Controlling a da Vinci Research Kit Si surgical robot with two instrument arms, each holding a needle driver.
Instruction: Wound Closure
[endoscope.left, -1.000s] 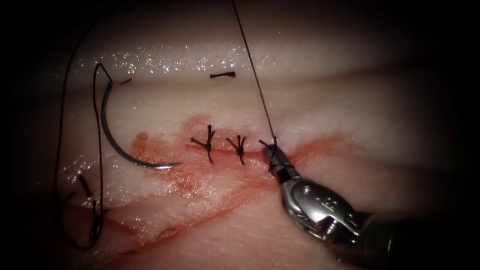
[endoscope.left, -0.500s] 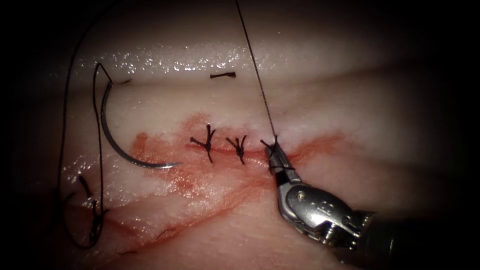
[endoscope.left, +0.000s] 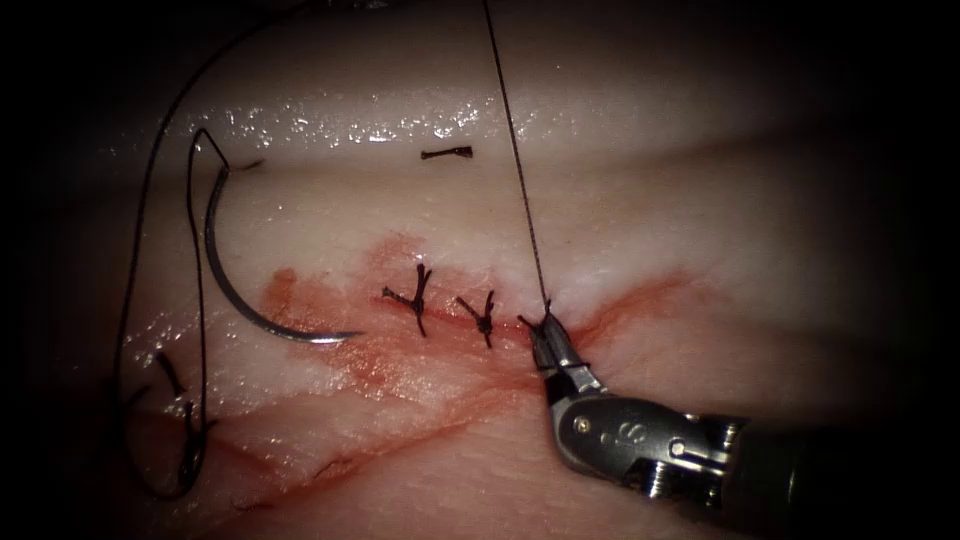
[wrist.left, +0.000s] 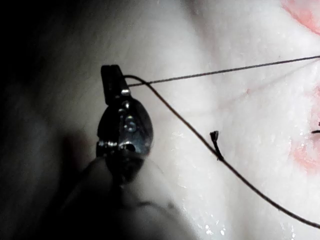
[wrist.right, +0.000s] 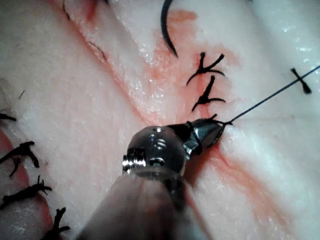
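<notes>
Now, down at the cut (endoscope.left: 600, 305) in the tissue (endoscope.left: 700, 230), the right claw (endoscope.left: 550, 340) sits with its jaws closed on the thread (endoscope.left: 520, 170) right at the third knot (endoscope.left: 537, 322), at the right-hand end of the stitched stretch. From there the strand runs taut, straight up and away. In the left wrist view the left claw (wrist.left: 112, 80) has its jaws shut on that same thread (wrist.left: 225, 71), with two strands leaving its tip, one stretched tight toward the cut, the other trailing loose across the tissue (wrist.left: 210, 165).

The needle (endoscope.left: 250, 290) lies free on the tissue, well to the left of the cut, tip pointing right, held by neither tool and not in the tissue. Its thread loops around it on the far left. Two finished stitches (endoscope.left: 420, 298) sit just left of the right claw, red fluid (endoscope.left: 340, 300) staining the surface around them, and a short cut end of thread (endoscope.left: 446, 153) rests higher up.

Compared with a second back, the right claw has swung its wrist flatter and eased slightly lower while keeping its grip, the strand staying tight. To my eye this is the snugging of a knot on the third stitch, both tools pulling against each other. What comes after would call for even, opposed tension so the knot seats flat without tearing the edge.
</notes>
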